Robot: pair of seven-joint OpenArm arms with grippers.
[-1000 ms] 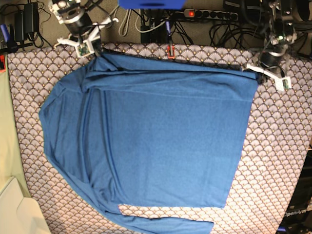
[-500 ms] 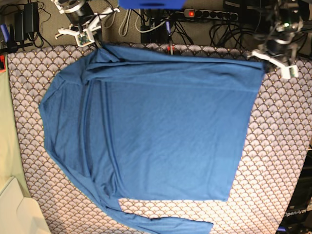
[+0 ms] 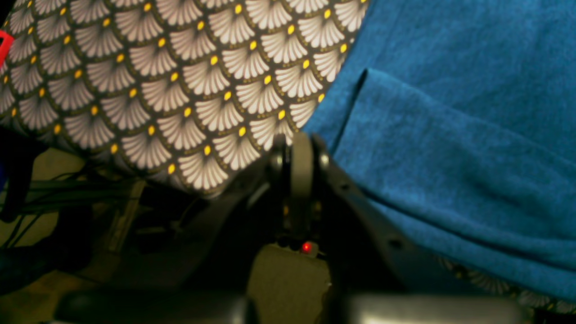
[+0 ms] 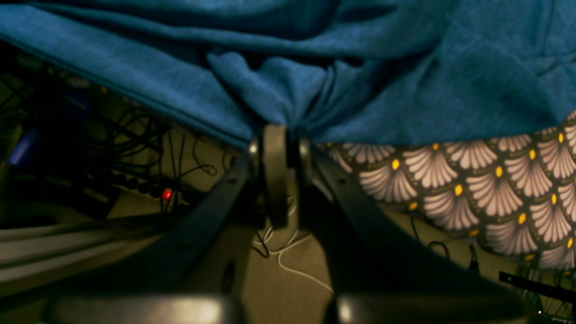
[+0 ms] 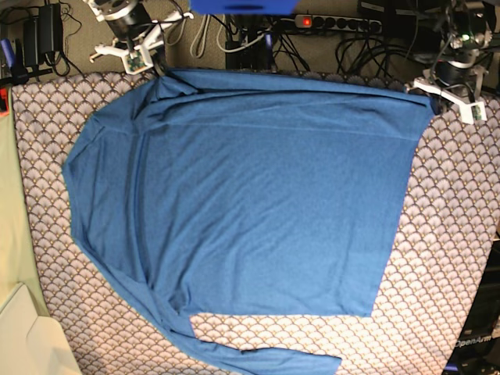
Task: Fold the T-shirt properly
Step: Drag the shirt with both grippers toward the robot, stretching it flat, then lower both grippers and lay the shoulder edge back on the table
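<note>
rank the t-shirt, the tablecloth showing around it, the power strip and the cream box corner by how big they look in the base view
1. T-shirt, covering most of the frame.
2. Tablecloth, the visible patterned border.
3. Cream box corner, bottom left.
4. Power strip, top edge.
The last two sit at different depths and the box is cropped, so their order is unsure.

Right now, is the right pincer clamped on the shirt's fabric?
Yes, the right pincer is shut on a bunched fold of the T-shirt.

Bare tablecloth (image 5: 445, 234) right of the T-shirt (image 5: 258, 195); cables (image 5: 367, 47) crowding the far edge.
</note>
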